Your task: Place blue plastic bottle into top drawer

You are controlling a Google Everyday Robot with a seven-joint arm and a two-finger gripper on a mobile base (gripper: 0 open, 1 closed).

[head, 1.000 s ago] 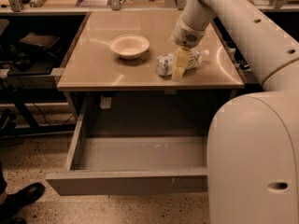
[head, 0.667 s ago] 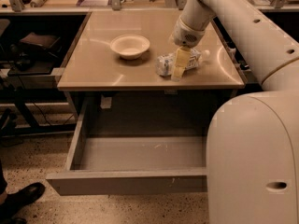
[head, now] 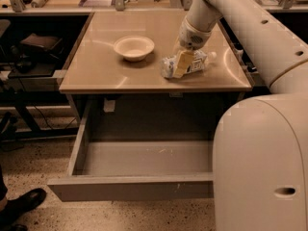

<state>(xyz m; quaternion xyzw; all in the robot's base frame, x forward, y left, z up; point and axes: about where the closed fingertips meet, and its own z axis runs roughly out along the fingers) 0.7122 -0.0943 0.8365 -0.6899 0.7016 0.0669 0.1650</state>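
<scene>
On the tan counter, toward its right front part: blue plastic bottle, flat on its side, crinkled, the pale label facing up and front, what looks like the white cap pointing right. Not in the drawer.

Directly over the bottle's middle: gripper, reaching down from the white arm that slants in from the upper right. In contact with the bottle, or so it seems from this angle; whether clamped on it or merely set around it, cannot tell.

Left of the bottle and well apart from it, further back on the counter: cream round bowl, upright.

Below the counter: top drawer, pulled out wide toward the camera, grey inside, plain flat front with small white scuffs.

Filling the right foreground: the robot's bulky white body, covering the drawer's right end.

At the bottom left, on the speckled floor: a black shoe.
</scene>
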